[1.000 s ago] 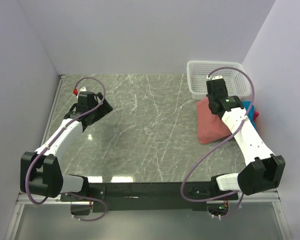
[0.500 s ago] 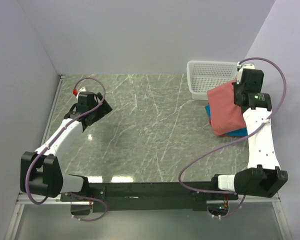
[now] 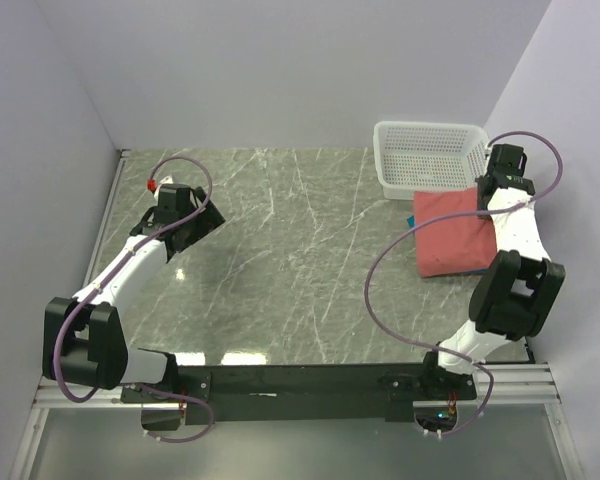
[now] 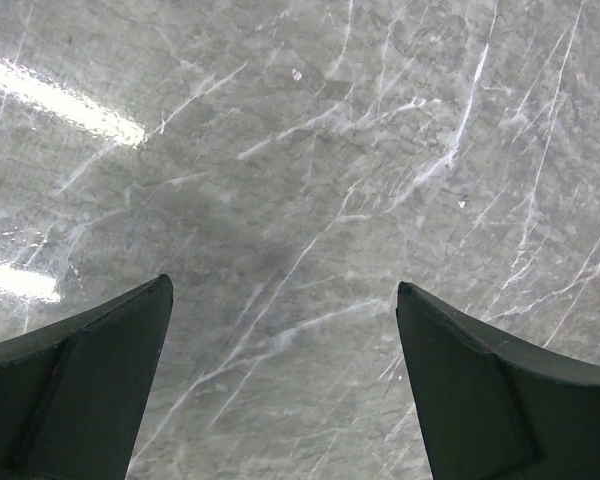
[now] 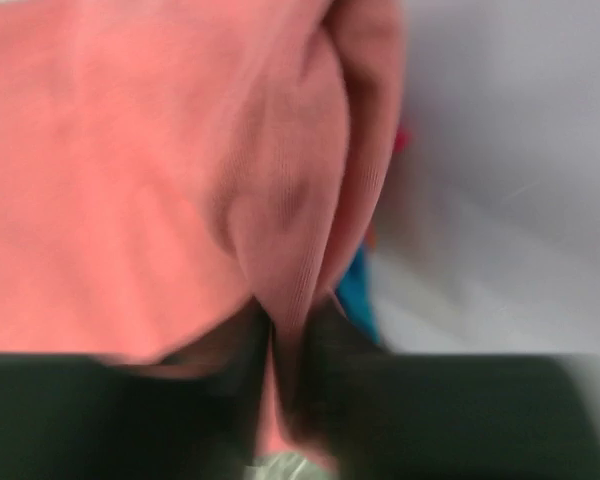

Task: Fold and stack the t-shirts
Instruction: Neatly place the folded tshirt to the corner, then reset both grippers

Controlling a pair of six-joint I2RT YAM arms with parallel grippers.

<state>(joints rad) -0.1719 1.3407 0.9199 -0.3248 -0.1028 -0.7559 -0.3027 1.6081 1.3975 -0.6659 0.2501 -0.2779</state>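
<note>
The salmon-red t-shirt lies as a folded block at the right of the table, just in front of the basket. My right gripper sits at its far right corner, by the wall. In the right wrist view a fold of the salmon-red t-shirt is pinched between the dark jaws of that gripper. A strip of the teal-blue t-shirt shows underneath, and a magenta sliver sits near the wall. My left gripper hovers open over bare marble at the far left, where nothing lies between its fingers.
A white mesh basket stands at the back right, touching the shirt's far edge. The right wall runs close beside the right arm. Grey marble table spreads between the arms.
The right arm swung the salmon-red shirt a little further to the right and laid it flat, covering the teal one. Its gripper now sits by the wall. The left arm stayed put.
</note>
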